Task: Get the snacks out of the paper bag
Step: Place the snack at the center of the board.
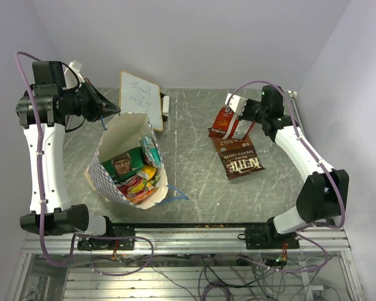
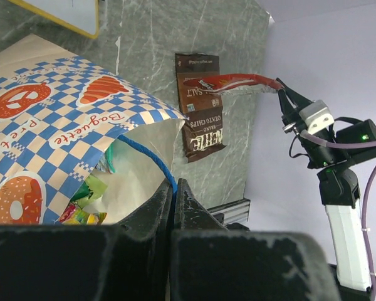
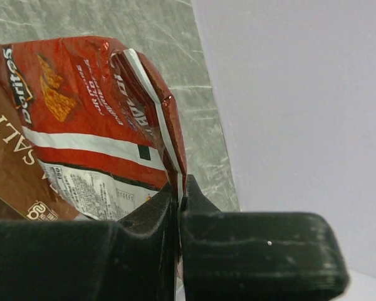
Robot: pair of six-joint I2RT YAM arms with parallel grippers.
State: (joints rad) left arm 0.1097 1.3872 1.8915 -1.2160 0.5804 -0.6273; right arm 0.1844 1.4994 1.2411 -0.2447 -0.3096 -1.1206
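Paper bag (image 1: 109,169) lies open near the table's (image 1: 194,163) near-left corner, snacks (image 1: 138,179) inside. Left gripper (image 1: 113,110) pinched shut on its far rim by the blue cord (image 2: 147,157). Brown packet (image 1: 241,160) lies flat toward the far-right. Right gripper (image 1: 232,106) clamps the orange-red packet (image 1: 229,124) over the brown one's far end. White board (image 1: 141,97) at far edge.

**Open lane down the middle**

Bare table (image 1: 188,157) runs between the paper bag (image 1: 122,128) and the brown SEA SALT packet (image 1: 241,162). A whiteboard (image 1: 140,97) stands just behind the bag. The left gripper (image 1: 113,111) pinches the bag's far rim. The right gripper (image 1: 230,101) dangles a Doritos packet (image 1: 229,124) over the brown packet's far end.
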